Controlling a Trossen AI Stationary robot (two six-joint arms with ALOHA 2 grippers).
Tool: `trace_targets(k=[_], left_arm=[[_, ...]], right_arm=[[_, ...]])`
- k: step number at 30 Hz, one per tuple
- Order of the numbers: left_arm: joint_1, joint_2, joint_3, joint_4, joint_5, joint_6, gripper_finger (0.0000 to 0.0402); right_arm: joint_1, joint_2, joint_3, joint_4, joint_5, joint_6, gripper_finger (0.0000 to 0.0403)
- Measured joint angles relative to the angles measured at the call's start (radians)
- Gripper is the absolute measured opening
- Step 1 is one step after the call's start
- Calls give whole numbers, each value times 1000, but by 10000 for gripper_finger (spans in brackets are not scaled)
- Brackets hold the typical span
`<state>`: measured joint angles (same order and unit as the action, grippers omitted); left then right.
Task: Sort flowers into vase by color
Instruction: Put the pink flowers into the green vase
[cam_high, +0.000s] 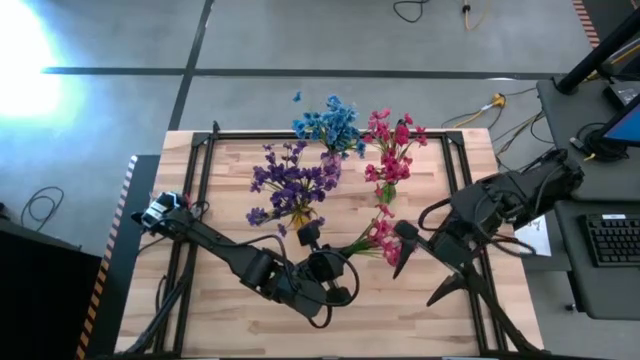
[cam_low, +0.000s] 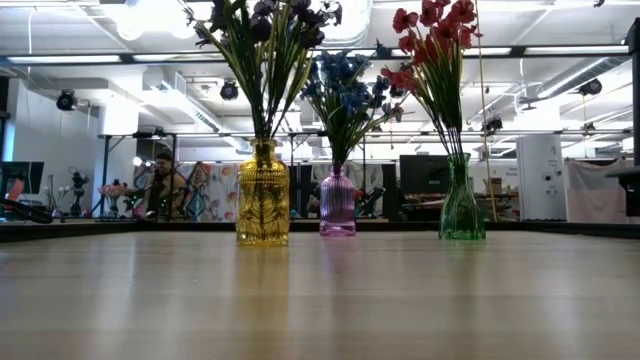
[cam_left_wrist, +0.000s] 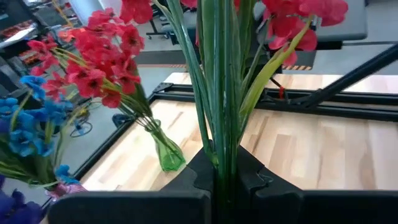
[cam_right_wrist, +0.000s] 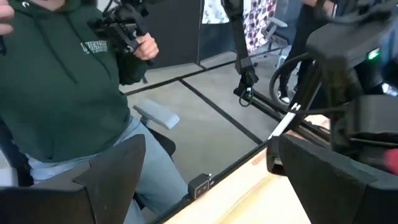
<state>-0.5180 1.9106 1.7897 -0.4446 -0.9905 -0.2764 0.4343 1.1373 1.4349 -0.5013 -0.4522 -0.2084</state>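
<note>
The left pincer (cam_high: 325, 262), near the wooden worktop's (cam_high: 240, 320) middle, is clamped on the green stems of a red-pink artificial flower sprig (cam_high: 378, 237), its blooms toward three o'clock. The right pincer (cam_high: 404, 243) stands wide apart, empty, just beside those blooms.

We see harsh glare on the floor (cam_high: 25, 60) beyond the desk's far left corner; ceiling lamps (cam_low: 130, 25) shine evenly.
</note>
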Motion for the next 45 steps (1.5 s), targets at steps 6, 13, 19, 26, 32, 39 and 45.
trace_targets(k=[6, 13, 19, 26, 32, 39, 45], left_arm=[[-17, 0, -1, -23, 71, 3, 1], [-58, -1, -112, 124, 272, 198, 1], [-80, -4, -222, 371, 358, 329, 1], [-80, -5, -303, 637, 346, 496, 1], [-84, -13, -394, 827, 322, 558, 1], [-84, -15, -460, 1029, 320, 651, 1], [-82, -15, -499, 1153, 307, 712, 1]], right_arm=[[0, -26, 64, -31, 9, 0, 359], [0, -84, 135, -229, 279, 0, 359], [0, -158, 49, -321, 407, 118, 359], [-1, -251, -220, -215, 561, 192, 359], [0, -304, -459, 31, 557, 216, 359], [2, -268, -715, 472, 497, 178, 359], [2, -191, -868, 917, 494, 161, 359]])
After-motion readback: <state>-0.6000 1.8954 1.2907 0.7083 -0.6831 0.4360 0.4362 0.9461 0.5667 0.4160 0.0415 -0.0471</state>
